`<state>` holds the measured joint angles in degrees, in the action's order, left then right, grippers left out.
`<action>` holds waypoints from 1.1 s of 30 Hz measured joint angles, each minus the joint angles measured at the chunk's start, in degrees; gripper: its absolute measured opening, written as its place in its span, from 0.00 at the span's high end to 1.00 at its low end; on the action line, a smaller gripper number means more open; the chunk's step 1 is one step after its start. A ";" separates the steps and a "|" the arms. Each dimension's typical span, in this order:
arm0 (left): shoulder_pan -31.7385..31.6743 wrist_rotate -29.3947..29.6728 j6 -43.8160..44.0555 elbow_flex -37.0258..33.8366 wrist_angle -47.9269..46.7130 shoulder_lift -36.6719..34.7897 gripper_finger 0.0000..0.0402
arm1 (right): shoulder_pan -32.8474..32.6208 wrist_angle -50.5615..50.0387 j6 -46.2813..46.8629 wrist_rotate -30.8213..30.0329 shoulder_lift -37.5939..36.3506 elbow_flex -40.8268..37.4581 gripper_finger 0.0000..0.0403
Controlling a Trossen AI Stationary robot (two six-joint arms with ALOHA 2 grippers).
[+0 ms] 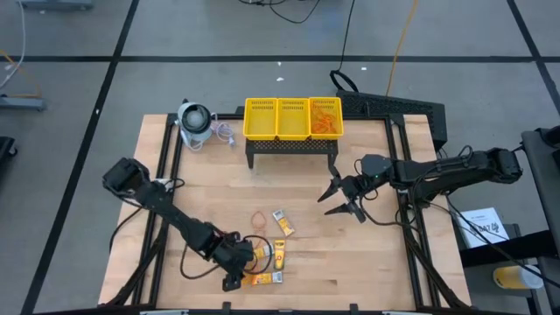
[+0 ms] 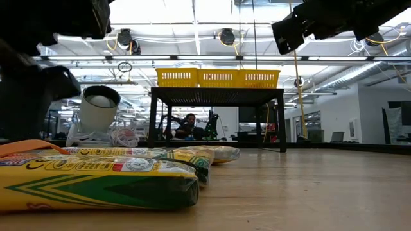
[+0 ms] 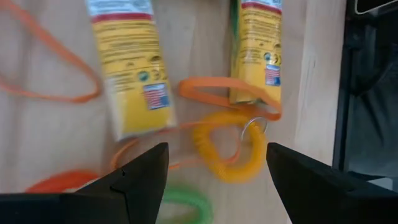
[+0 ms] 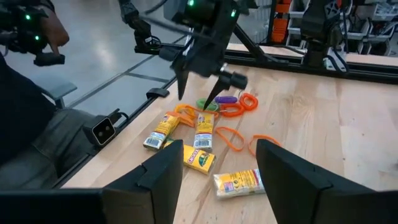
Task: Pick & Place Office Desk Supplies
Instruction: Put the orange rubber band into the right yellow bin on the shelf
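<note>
In the left wrist view, the two yellow rectangular packets (image 3: 130,74) run off the picture's edge, and the green coiled ring (image 3: 183,208) is half cut off and partly behind a dark finger (image 3: 134,186). Motion blur smears the thin orange rubber-band loops (image 3: 53,68). In the low view, the nearest yellow-and-green packet (image 2: 96,183) blocks the items behind it. The orange contents (image 1: 325,118) of the yellow mesh basket (image 1: 261,122) are too small to identify.

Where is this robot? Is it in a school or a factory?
It looks most like a robot lab or workshop. A wooden table stands on a grey floor crossed by dark lines, with cables lying about. Behind the yellow basket there is a big hall with ceiling lights, pipes and desks.
</note>
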<state>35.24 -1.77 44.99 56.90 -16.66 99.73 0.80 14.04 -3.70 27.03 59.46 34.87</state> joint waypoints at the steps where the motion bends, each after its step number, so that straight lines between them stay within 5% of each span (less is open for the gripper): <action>1: 0.17 -0.06 0.17 0.00 1.12 0.60 0.31 | 0.00 0.08 0.00 0.02 0.00 0.00 0.52; 16: 1.31 0.34 5.14 0.20 4.28 5.27 0.33 | 0.02 1.18 1.46 0.01 0.00 0.00 0.52; 33: 0.23 1.20 5.53 -0.02 2.27 5.36 0.88 | 0.02 1.16 1.46 0.00 0.00 0.02 0.52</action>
<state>35.47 -0.57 50.52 56.88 -14.39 105.10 0.82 15.20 -2.24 27.03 59.46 34.89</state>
